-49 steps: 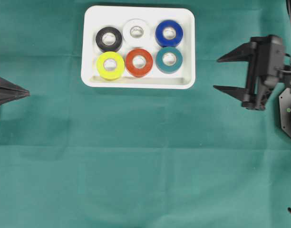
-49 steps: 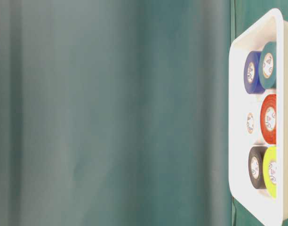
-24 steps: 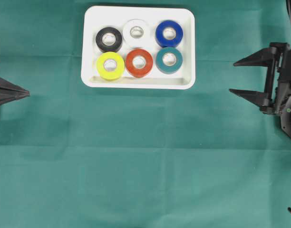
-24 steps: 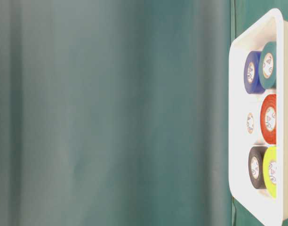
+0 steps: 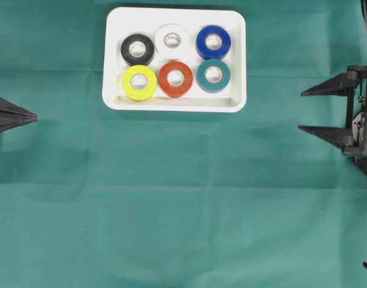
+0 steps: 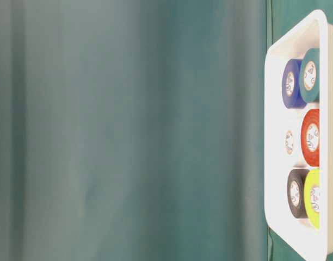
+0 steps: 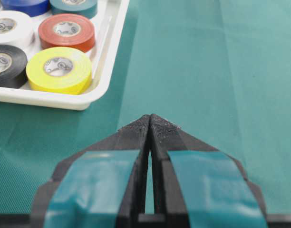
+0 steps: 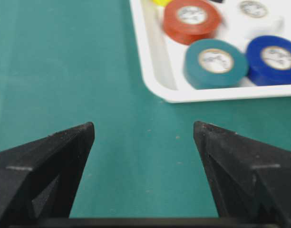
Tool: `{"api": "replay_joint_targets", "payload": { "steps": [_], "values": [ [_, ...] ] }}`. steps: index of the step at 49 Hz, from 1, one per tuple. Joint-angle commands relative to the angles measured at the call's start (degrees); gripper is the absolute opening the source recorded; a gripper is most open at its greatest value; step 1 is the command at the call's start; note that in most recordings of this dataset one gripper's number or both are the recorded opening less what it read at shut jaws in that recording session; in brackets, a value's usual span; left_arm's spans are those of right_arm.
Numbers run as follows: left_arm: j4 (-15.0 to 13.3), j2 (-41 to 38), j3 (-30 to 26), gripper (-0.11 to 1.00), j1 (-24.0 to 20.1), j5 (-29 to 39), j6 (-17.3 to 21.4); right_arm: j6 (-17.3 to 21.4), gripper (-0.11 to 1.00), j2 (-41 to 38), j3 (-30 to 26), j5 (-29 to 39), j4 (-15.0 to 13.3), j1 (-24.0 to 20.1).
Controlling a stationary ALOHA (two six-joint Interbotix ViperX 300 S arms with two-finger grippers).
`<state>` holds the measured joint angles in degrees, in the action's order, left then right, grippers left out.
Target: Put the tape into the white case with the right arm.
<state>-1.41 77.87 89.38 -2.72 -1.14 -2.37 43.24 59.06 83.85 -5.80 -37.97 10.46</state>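
Green cloth (image 5: 183, 198) covers the table. At the left edge of the overhead view, the left gripper (image 5: 33, 116) sits with its tips pressed together, grasping nothing. In the upper middle lies the white case (image 5: 175, 103), long side running left to right, with six tape rolls (image 5: 176, 78) inside. At the right edge, the right gripper (image 5: 301, 111) is spread wide and empty, pointing left; the case lies up and left of it, well apart.

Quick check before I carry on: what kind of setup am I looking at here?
Likely a lab tabletop robot rig: green cloth over the table, the white case with six tape rolls, the right gripper opposite the left gripper.
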Motion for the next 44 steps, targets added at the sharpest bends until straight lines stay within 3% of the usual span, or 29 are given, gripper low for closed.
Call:
{"api": "replay_joint_targets", "payload": {
  "steps": [1,16,44],
  "values": [
    [0.0,-0.53,-0.62,0.0,0.0,-0.62,0.0,-0.09,0.54,-0.18,-0.18,-1.14,0.09,-0.97],
    [-0.09,-0.53,-0.62,0.0,0.0,-0.62,0.0,-0.09,0.54,0.09,0.09,-0.88,-0.18,-5.01],
    [-0.09,-0.53,-0.53,0.0,-0.09,-0.7,0.0,0.0,0.54,6.5,2.81,1.41,-0.18,-5.1]
  ]
}}
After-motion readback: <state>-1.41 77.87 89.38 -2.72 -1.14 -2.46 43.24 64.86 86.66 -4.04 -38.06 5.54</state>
